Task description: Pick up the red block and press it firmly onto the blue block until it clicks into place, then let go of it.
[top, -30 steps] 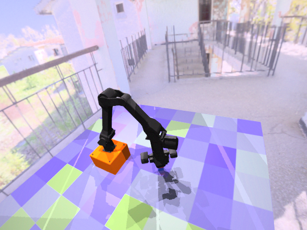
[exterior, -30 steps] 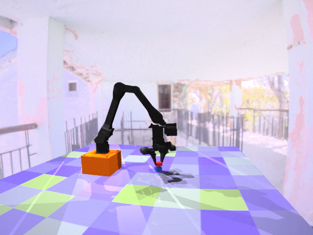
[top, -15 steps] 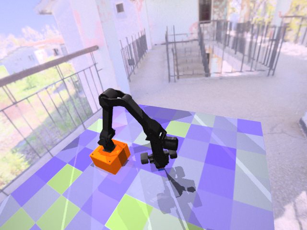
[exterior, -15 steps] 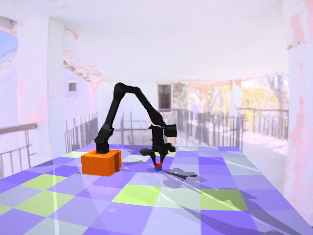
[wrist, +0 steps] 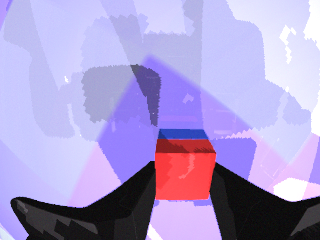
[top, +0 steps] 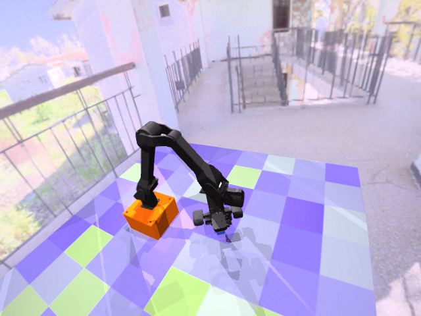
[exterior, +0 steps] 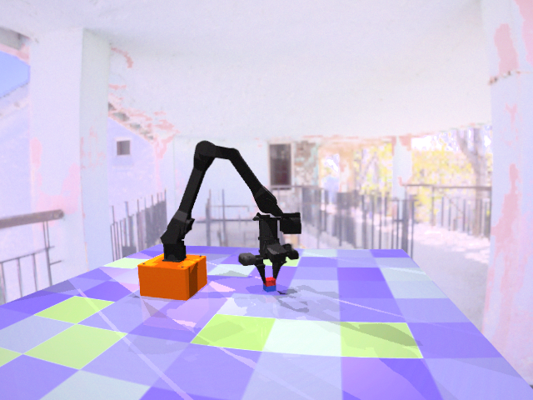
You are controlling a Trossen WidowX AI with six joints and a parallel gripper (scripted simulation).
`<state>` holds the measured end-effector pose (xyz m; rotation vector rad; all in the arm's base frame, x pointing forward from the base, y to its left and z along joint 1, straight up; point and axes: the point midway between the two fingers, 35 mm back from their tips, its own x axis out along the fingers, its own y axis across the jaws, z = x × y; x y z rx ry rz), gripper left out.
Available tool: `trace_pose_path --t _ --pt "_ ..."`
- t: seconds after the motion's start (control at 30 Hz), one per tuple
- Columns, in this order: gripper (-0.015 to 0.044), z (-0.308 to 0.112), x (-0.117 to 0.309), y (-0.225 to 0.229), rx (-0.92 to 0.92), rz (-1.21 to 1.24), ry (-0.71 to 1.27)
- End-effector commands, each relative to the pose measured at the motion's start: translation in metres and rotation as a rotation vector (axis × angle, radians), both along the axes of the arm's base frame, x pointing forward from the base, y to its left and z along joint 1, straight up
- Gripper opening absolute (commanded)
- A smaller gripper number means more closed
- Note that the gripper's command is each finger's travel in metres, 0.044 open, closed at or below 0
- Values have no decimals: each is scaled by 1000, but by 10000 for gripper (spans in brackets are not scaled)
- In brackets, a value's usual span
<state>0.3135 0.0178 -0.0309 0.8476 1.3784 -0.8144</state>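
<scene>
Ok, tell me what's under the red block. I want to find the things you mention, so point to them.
Under the red block (exterior: 270, 281) (wrist: 182, 175) is the blue block (exterior: 269, 289) (wrist: 183, 134), one edge showing in the wrist view. Where their faces meet is covered.

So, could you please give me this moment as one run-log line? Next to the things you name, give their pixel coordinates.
gripper (top: 221, 234) (exterior: 270, 280) (wrist: 182, 167): shut on red block (exterior: 270, 280) (wrist: 182, 176) | red block: on blue block (exterior: 269, 288) (wrist: 183, 134) | click: cannot tell | release: not yet

Red block (exterior: 270, 281) (wrist: 182, 175) apparently directly on blue block (exterior: 269, 288) (wrist: 183, 134), beside base
</scene>
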Motion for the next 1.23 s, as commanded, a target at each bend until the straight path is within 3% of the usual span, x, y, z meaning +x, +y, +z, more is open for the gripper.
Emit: trace_pose_path --t 0.0,0.27,0.5,0.73,1.2 --pt "26 0 0 0 0 0 -1" --pt "220 0 0 0 0 0 -1" --pt "220 3 1 0 0 0 -1" --pt "220 99 -2 0 -1 -3 -2" --pt "220 102 1 0 -1 -4 -2"
